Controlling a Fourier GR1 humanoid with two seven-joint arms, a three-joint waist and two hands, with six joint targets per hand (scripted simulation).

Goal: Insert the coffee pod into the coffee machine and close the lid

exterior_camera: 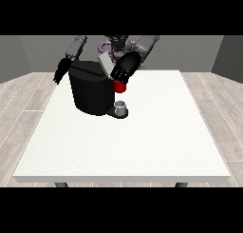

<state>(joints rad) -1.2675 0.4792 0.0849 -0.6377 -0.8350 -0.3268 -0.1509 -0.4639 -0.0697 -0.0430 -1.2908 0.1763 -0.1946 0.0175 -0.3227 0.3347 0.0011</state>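
Front view: the hand at the view's right [121, 74], fingers curled, is held at the coffee machine [90, 92] beside its raised lid [106, 64]; the pod cannot be made out, so how far its insertion has got can't be told, lid closing after that.

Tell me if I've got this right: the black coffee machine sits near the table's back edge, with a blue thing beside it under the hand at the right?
Not quite. In the front view the thing at the coffee machine is red, not blue. The rest holds: the machine sits near the back of the table, and the hand at the view's right is just above the red thing.
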